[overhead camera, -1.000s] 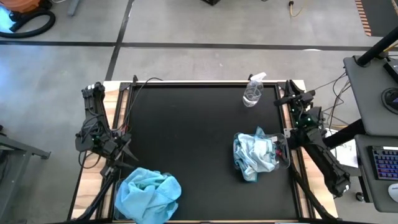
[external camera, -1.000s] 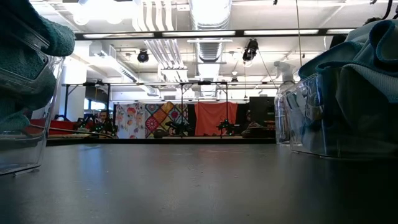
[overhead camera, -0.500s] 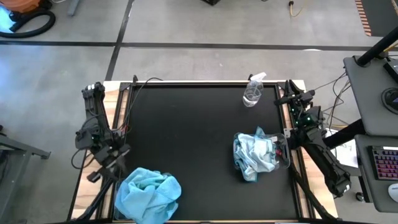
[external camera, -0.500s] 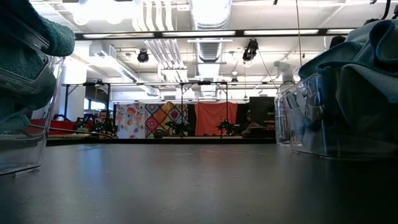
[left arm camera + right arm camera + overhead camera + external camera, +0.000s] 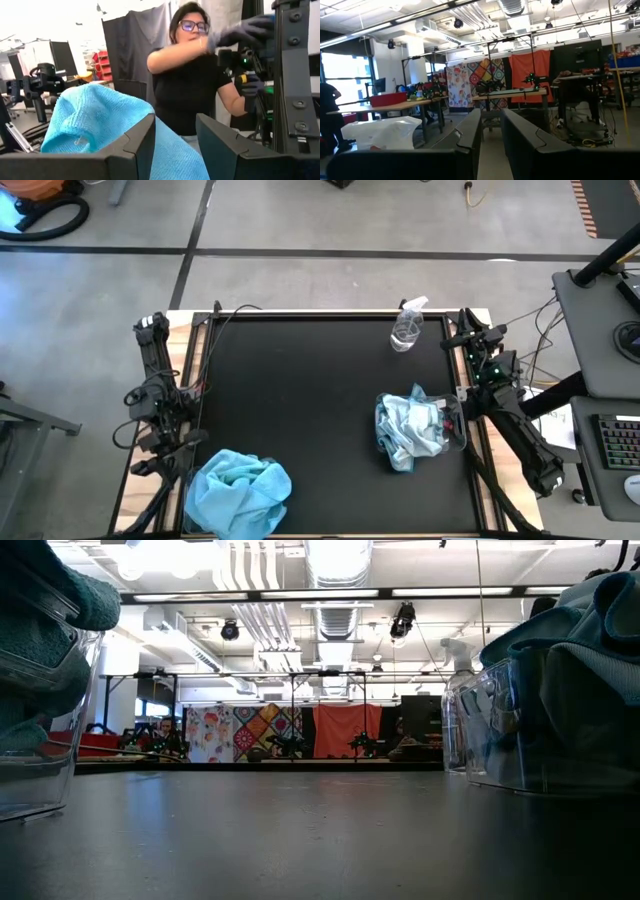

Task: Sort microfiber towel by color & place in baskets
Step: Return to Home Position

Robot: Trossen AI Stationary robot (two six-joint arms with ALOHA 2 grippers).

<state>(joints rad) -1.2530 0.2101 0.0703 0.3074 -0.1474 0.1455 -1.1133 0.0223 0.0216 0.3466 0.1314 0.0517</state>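
Note:
Bright turquoise towels (image 5: 238, 492) lie heaped in the clear basket (image 5: 35, 755) at the table's near left corner; they also show in the left wrist view (image 5: 95, 122). Paler light blue towels (image 5: 410, 430) fill the other clear basket (image 5: 540, 730) near the right edge. My left gripper (image 5: 175, 137) is open and sits folded back at the table's left edge (image 5: 150, 462), just left of the turquoise heap. My right gripper (image 5: 491, 135) is slightly open; its arm (image 5: 500, 395) rests folded at the right edge.
A small clear spray bottle (image 5: 407, 328) stands near the far right corner, also visible in the low view (image 5: 458, 710). The black tabletop (image 5: 300, 400) stretches between the two baskets. A person wearing gloves (image 5: 192, 70) stands beyond the table.
My left gripper has drawn back from beside the turquoise heap toward the table's left and near edges, its arm folding in. The towels and baskets have stayed where they were.

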